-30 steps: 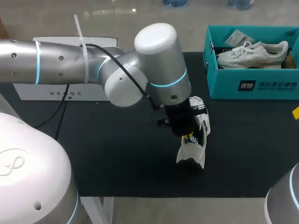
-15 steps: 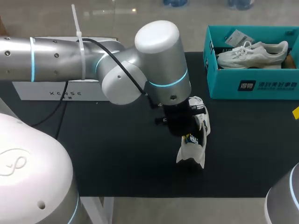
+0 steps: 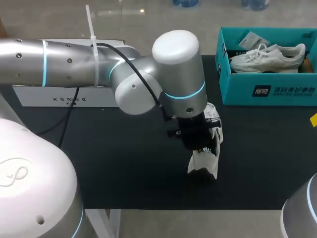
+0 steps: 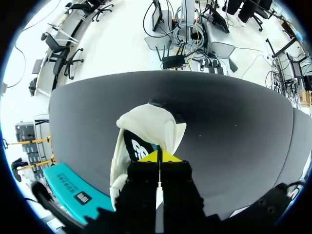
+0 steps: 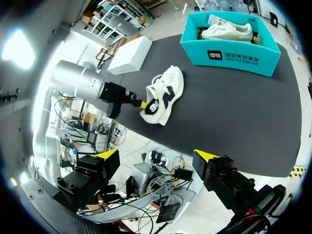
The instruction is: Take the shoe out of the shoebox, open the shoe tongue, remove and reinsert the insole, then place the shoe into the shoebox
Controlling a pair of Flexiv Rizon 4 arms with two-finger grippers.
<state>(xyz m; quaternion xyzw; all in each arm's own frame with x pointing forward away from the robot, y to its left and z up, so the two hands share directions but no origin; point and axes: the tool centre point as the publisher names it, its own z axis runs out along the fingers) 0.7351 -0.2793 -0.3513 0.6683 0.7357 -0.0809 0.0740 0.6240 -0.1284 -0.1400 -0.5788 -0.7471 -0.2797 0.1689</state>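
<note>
The left gripper (image 4: 158, 156) had its yellow tips pressed together with no gap showing. They sat at the opening of the white shoe (image 3: 203, 164), against the dark insole (image 4: 132, 146); whether they pinched the insole could not be told. Compared with half a second before, the left arm (image 3: 176, 59) had slid a little toward the right and nearer the front of the table, carrying its wrist with it. The shoe lay where it had been, heel end toward the front edge and toe pointing back toward the shoebox (image 3: 270, 91).

The right gripper (image 5: 157, 158) hung off the table's front edge, well apart from the shoe, its fingers spread wide and holding nothing.

The shoe rested on a black mat (image 3: 124, 163) that covered the table. The teal shoebox stood open at the back right corner of the mat, with a second white shoe (image 3: 267, 57) lying inside it. A white box (image 3: 49, 99) sat at the back left, partly under the left arm.
</note>
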